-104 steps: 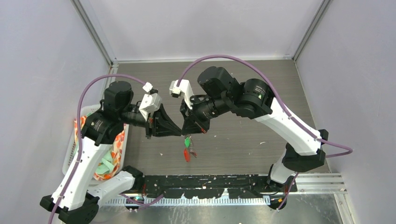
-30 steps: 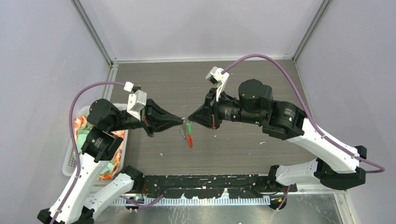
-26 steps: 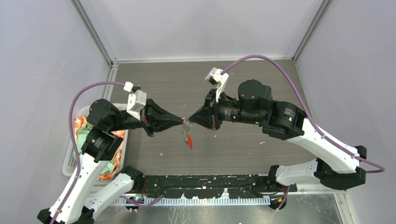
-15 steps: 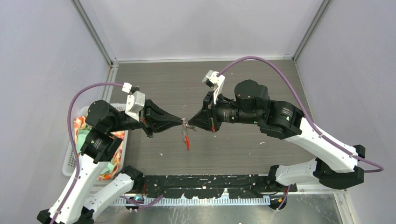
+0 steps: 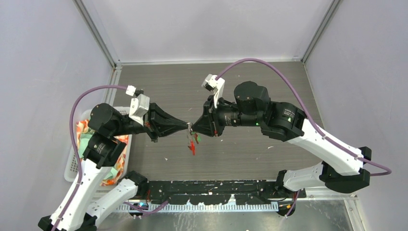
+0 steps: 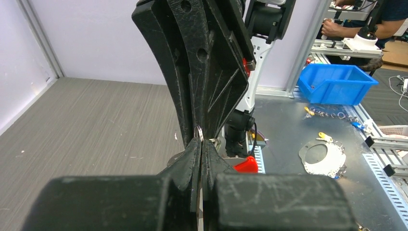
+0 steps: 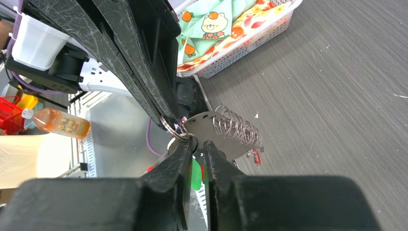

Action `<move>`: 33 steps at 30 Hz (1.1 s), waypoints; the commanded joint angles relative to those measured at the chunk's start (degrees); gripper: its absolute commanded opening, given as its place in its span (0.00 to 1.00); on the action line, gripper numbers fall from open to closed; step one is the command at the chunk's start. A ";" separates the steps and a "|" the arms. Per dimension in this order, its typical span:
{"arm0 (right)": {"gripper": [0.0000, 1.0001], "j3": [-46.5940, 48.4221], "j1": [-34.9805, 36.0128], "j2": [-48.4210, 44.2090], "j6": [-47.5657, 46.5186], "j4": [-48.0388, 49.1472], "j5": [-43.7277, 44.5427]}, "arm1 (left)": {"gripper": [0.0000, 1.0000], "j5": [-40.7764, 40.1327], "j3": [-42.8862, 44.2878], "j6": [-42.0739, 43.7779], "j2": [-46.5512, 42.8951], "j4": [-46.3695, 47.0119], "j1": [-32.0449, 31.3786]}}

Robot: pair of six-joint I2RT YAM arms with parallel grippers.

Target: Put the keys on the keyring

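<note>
Arms reach toward each other above the middle of the desk (image 5: pixel 250 82), both with bent elbows, and the two hands meet tip to tip. The left hand (image 5: pixel 185 126) is fully closed and pinches the thin metal keyring (image 7: pixel 170 126). The right hand (image 5: pixel 194 130) is almost closed, its tips just beside the keyring; I cannot tell whether it grips anything. The keys (image 5: pixel 195 140) hang just below the hands, above the desk, with a red strip (image 5: pixel 192 150) under them.
</note>
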 commanded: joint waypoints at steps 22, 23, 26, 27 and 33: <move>0.53 -3.24 -0.58 -7.28 -17.73 12.54 -14.42 | 0.00 9.37 2.97 -5.37 0.64 4.51 -0.14; 0.51 -3.28 -0.72 -6.97 -17.54 12.91 -15.01 | 0.00 9.30 3.04 -5.39 0.61 4.51 -0.14; 0.49 -3.42 -0.74 -6.08 -16.96 13.29 -15.97 | 0.00 9.10 3.16 -5.54 0.50 4.60 -0.14; 0.48 -3.48 -0.74 -5.81 -16.76 13.35 -16.22 | 0.00 9.02 3.23 -5.63 0.47 4.59 -0.14; 0.41 -4.18 -0.95 -4.87 -16.21 14.40 -16.94 | 0.00 8.95 3.42 -5.92 0.31 4.68 -0.14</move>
